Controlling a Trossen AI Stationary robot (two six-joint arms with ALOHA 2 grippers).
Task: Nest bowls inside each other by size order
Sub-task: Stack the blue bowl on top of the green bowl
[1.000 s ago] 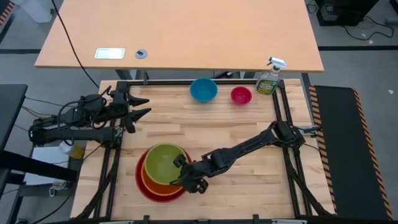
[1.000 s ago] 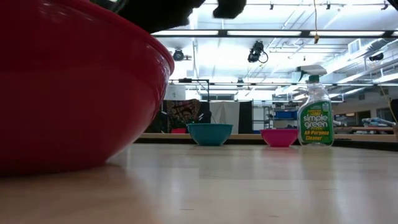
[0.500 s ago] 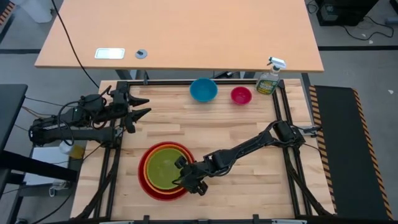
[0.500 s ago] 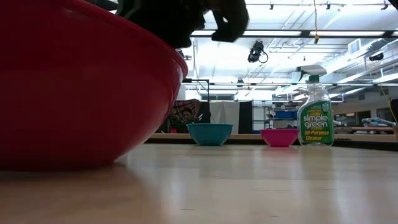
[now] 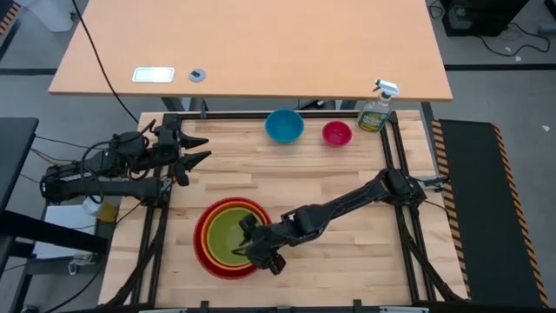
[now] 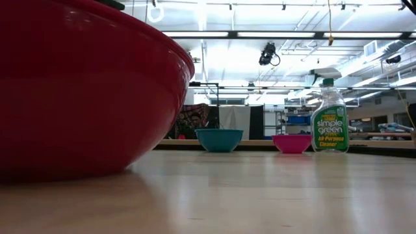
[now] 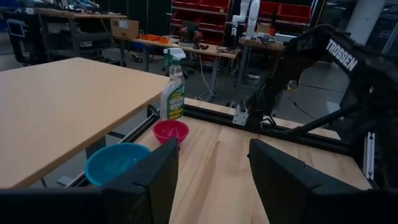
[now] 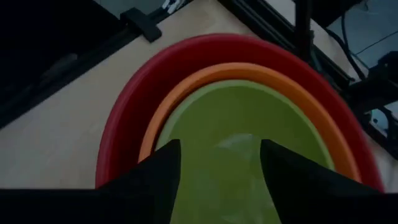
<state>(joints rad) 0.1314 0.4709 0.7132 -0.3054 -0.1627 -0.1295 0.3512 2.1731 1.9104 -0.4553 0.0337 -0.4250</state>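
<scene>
Three bowls sit nested near the table's front left: the red bowl (image 5: 201, 252) outermost, the orange bowl (image 8: 249, 71) in it, the lime green bowl (image 5: 224, 239) innermost. My right gripper (image 5: 247, 242) hovers open over the green bowl's right side (image 8: 236, 118); its fingers stand apart with nothing between them. The blue bowl (image 5: 284, 125) and the pink bowl (image 5: 336, 132) rest on their bases at the far edge. My left gripper (image 5: 193, 149) waits open at the far left, seen open in its wrist view (image 7: 212, 149).
A spray bottle (image 5: 376, 109) stands at the far right corner beside the pink bowl. In the low view the red bowl (image 6: 78, 91) fills the left side; the blue bowl (image 6: 219, 139), pink bowl (image 6: 291, 143) and bottle (image 6: 329, 120) stand far behind. Bare wood lies mid-table.
The green bowl, which stood tilted and shifted toward the far rim of the stack, has dropped level into the orange bowl. My right gripper has moved slightly up and a little toward the left.
</scene>
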